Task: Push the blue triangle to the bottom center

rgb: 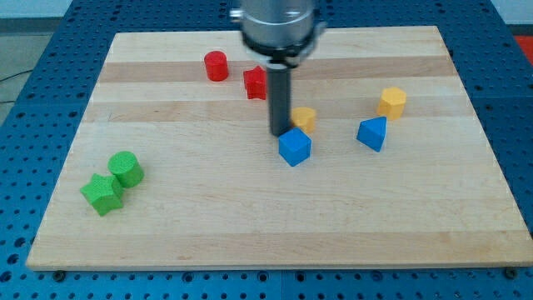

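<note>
No hand on this rig, just the rod; my tip (pixel 279 132) sits at the blue cube's (pixel 294 147) top-left edge, touching or nearly. Yellow block (pixel 305 117) just right of tip, red block (pixel 256 82) above it. Blue triangle (pixel 372 133) well right of tip, on the table (pixel 250 225), below the yellow hexagon (pixel 391 102).

A pale wooden board (pixel 250 225) fills most of the view, its planks running in light and darker stripes. Around it lies a blue perforated bench top (pixel 25 125), evenly lit, with soft shadows.
</note>
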You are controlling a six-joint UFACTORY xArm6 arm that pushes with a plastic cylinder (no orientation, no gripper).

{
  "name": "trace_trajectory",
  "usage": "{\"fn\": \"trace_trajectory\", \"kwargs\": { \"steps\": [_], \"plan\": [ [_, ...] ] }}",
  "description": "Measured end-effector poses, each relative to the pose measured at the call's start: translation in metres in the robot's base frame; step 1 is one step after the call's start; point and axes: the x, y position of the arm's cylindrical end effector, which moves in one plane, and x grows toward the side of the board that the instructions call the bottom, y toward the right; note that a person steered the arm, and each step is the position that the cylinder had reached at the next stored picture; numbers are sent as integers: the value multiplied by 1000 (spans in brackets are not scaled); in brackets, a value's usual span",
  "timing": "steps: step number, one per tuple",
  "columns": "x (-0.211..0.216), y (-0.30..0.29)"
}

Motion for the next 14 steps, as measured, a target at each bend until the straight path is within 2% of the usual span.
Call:
{"fn": "trace_trajectory", "kwargs": {
  "steps": [2, 4, 5, 6, 7, 8, 9, 10, 11, 12, 13, 14],
  "plan": [
    [-19, 97],
    [-13, 88],
    [15, 66],
    [40, 73],
    [72, 102],
    [59, 189],
    [15, 179],
    [40, 95],
    [41, 54],
    [39, 124],
    [18, 123],
    [16, 62]
  ]
}}
